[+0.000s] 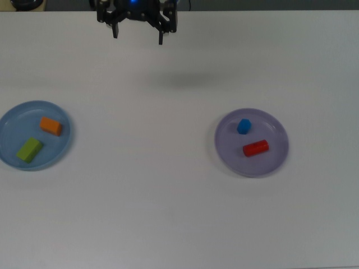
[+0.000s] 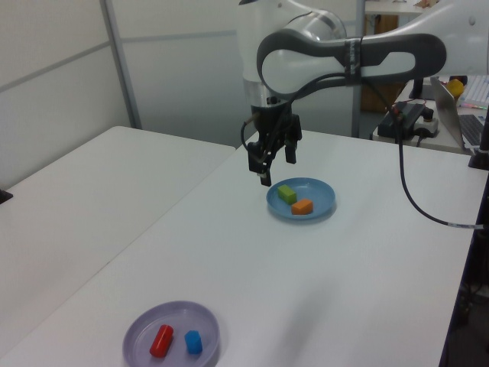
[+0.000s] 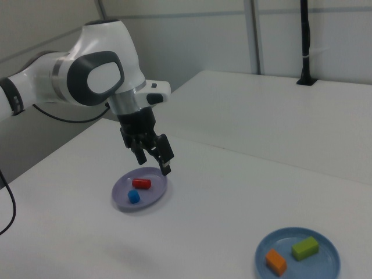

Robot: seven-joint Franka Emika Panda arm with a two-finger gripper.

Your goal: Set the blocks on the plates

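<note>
The light blue plate (image 1: 12, 121) at the top view's left holds the orange block (image 1: 51, 125) and the lime-green block (image 1: 29, 149). On the lavender plate (image 1: 271, 130) at the top view's right lie the blue block (image 1: 243, 126) and the red block (image 1: 256, 148). My gripper (image 1: 138, 35) hangs open and empty at the top view's upper edge, well above the table. In the left view the gripper (image 2: 276, 162) hovers just beside the blue plate (image 2: 325, 200). The right view shows the gripper (image 3: 154, 163) up in the air over the lavender plate (image 3: 152, 194).
The white table (image 1: 168, 196) spreads around both plates. A black cable (image 2: 412, 206) trails from the arm at the left view's right. A black post (image 3: 305, 40) stands at the table's far edge in the right view.
</note>
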